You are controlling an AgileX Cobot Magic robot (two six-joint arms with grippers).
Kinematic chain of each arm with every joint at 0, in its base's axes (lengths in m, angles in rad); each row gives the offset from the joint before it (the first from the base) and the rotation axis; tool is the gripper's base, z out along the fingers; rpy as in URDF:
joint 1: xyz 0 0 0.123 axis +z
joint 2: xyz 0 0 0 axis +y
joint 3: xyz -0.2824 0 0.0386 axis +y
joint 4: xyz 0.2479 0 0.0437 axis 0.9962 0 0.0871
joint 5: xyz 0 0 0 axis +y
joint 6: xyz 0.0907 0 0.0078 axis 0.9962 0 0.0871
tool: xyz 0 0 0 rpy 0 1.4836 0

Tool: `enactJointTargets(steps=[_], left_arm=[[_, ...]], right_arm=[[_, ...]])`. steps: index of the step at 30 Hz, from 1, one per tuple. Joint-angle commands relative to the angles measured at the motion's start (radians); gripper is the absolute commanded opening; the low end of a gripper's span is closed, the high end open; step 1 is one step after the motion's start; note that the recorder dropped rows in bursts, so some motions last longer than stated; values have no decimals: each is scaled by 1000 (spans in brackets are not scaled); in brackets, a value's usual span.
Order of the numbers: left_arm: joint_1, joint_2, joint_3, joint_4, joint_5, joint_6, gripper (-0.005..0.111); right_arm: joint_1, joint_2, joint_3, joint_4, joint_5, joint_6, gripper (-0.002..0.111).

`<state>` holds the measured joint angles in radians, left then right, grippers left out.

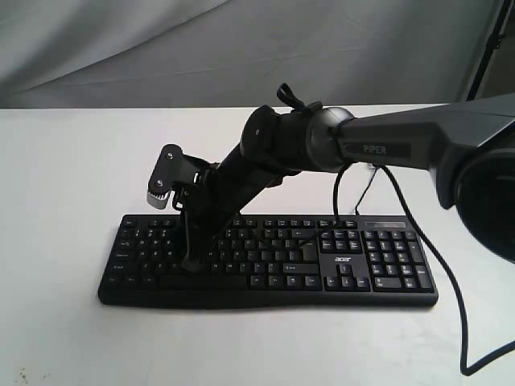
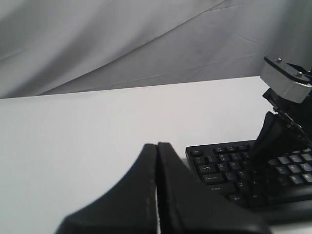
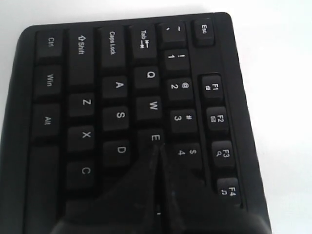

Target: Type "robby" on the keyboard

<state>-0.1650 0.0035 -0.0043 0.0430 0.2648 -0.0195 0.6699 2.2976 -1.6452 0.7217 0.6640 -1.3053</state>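
Observation:
The black keyboard [image 1: 378, 265] lies across the white table [image 1: 64, 185], number pad and acer logo on its right. My right gripper [image 1: 193, 264] reaches across to the left letter block, shut and holding nothing. In the right wrist view its closed tip [image 3: 157, 146] sits at the edge of the E key [image 3: 155, 138], beside the 4 key; whether it touches a key I cannot tell. The keys under its fingers are hidden. My left gripper [image 2: 157, 145] is shut and empty, off the Esc end of the keyboard [image 2: 219, 168]. It is out of the exterior view.
A thin black cable [image 1: 451, 281] loops over the table to the right of the keyboard. The right arm [image 1: 386, 145] spans above the keyboard's middle. Grey cloth [image 1: 161, 48] hangs behind the table. The right arm's wrist camera [image 2: 287, 80] shows in the left wrist view.

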Motion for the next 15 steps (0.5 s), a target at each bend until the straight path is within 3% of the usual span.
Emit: enactJointTargets(steps=[1,15], left_arm=[[-6,-3,4,5,-5,-3,0],[-6,-3,4,5,-5,-3,0]], right_arm=[[-2,-3,-3,-2,5,5,0],[-2,12,-3,1,20,5,0]])
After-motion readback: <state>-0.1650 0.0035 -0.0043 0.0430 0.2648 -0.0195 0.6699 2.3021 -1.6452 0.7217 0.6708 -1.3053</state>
